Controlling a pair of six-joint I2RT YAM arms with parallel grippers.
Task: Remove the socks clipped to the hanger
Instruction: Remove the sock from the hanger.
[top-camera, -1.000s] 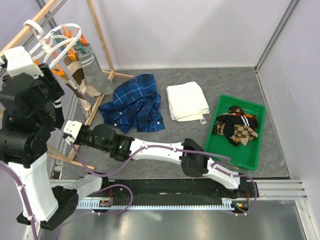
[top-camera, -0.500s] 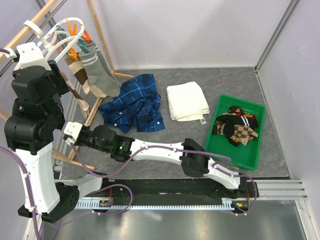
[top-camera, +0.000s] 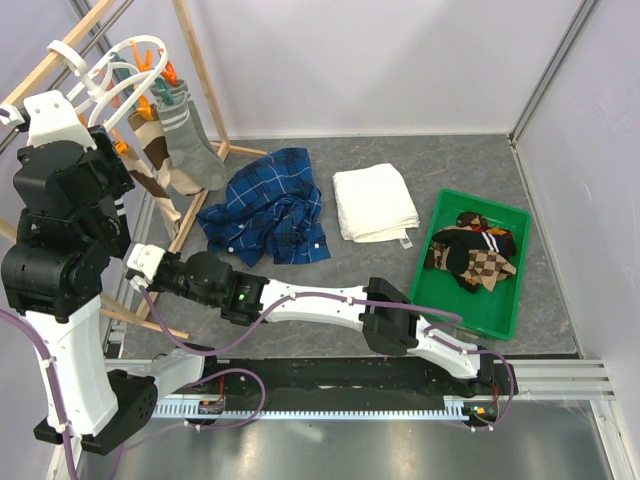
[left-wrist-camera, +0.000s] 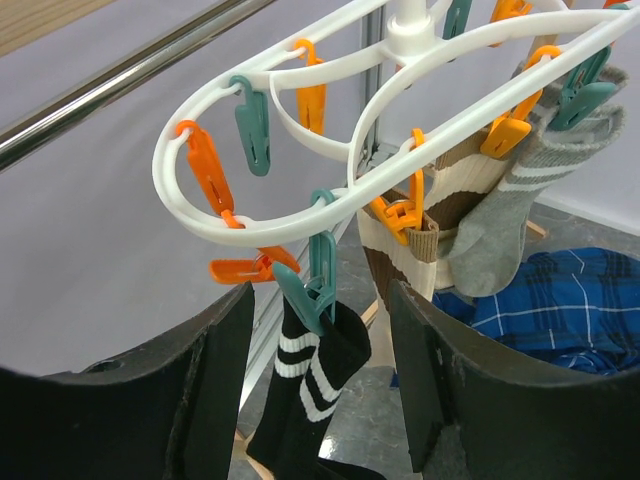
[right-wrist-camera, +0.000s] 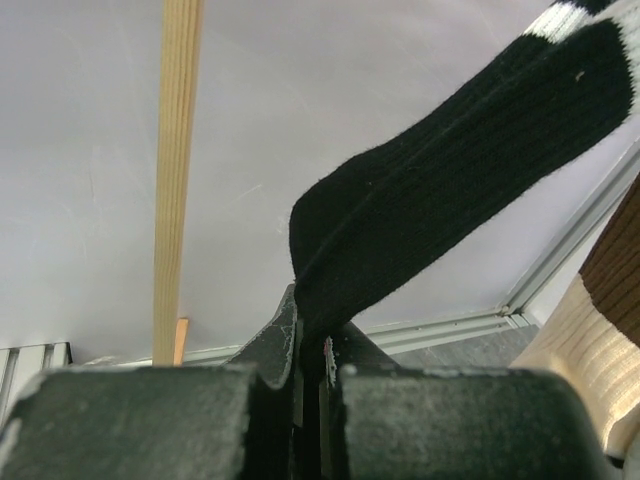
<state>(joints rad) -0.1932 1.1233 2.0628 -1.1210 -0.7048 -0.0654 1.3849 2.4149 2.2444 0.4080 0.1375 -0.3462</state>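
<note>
My right gripper (right-wrist-camera: 310, 345) is clamped tight on the black sock (right-wrist-camera: 440, 190); my left gripper (left-wrist-camera: 320, 340) gapes wide, gripping nothing, just beneath the hanger (left-wrist-camera: 280, 225) at far left.

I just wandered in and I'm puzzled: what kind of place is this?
Probably a robotics test cell staged as a laundry corner: bare white walls, two robot arms bolted to the table, a clip hanger holding socks.

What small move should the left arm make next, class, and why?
Probably ease the left gripper forward and squeeze the teal clip. Its jaws stand open on either side of that clip, which holds the black sock, and the right gripper is shut on the sock's lower end, placed to pull it free.
</note>
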